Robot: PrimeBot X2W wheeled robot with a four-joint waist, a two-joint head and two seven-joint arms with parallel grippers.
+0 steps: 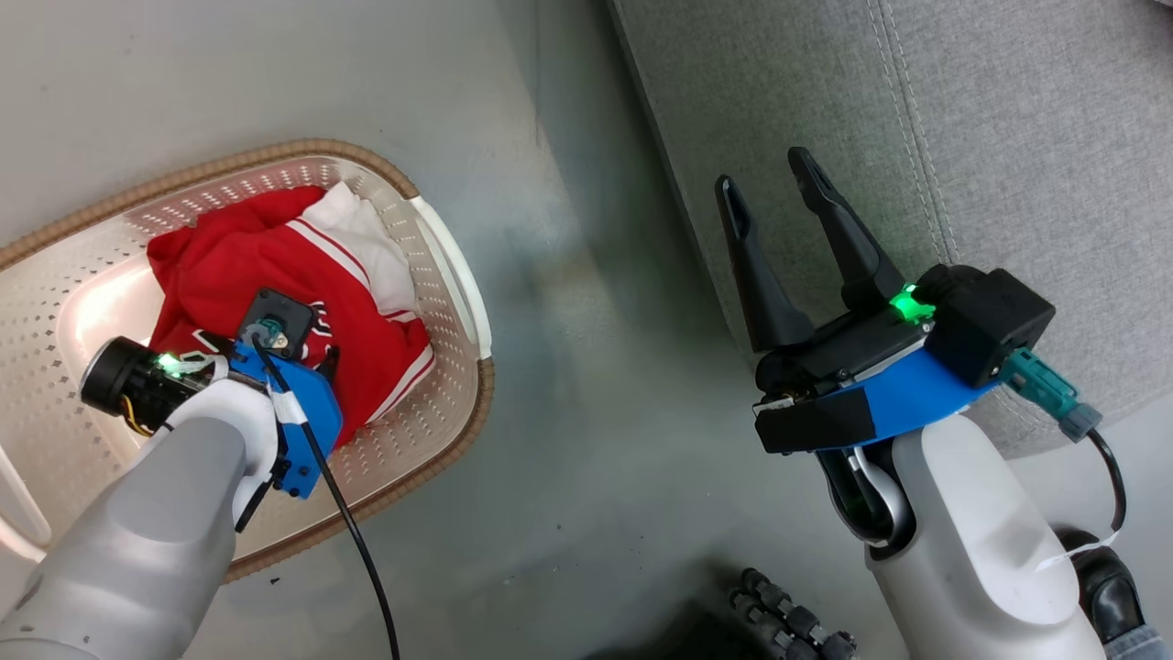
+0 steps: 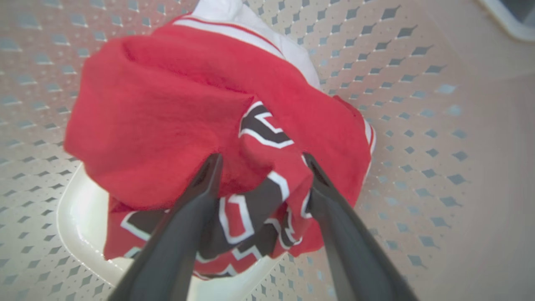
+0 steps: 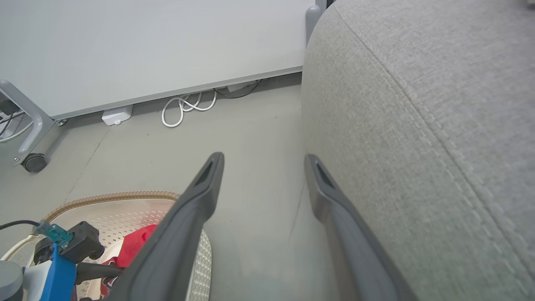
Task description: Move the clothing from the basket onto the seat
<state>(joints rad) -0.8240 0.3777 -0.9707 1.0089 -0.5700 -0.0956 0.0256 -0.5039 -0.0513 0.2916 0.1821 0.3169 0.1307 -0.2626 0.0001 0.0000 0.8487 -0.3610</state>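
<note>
The red clothing (image 1: 247,257) with white trim lies bunched in the cream basket (image 1: 302,147) on the floor at the left. My left arm reaches down into the basket. In the left wrist view my left gripper (image 2: 262,161) stands open, its fingers (image 2: 196,200) pressed down on either side of a fold of the clothing (image 2: 167,104) bearing black-and-white lettering, above the basket's perforated wall (image 2: 418,125). My right gripper (image 1: 763,172) hovers open and empty over the near edge of the grey seat (image 1: 962,137). The right wrist view shows the right gripper (image 3: 263,159) beside the seat (image 3: 418,104), with the basket (image 3: 125,196) and clothing (image 3: 133,246) lower left.
Bare grey floor (image 1: 586,412) separates basket and seat. A white panel wall with coiled white cables (image 3: 184,108) and a caster wheel (image 3: 33,162) stands beyond. A black ribbed part (image 1: 788,623) and what looks like a dark shoe (image 1: 1109,568) sit at the head view's bottom.
</note>
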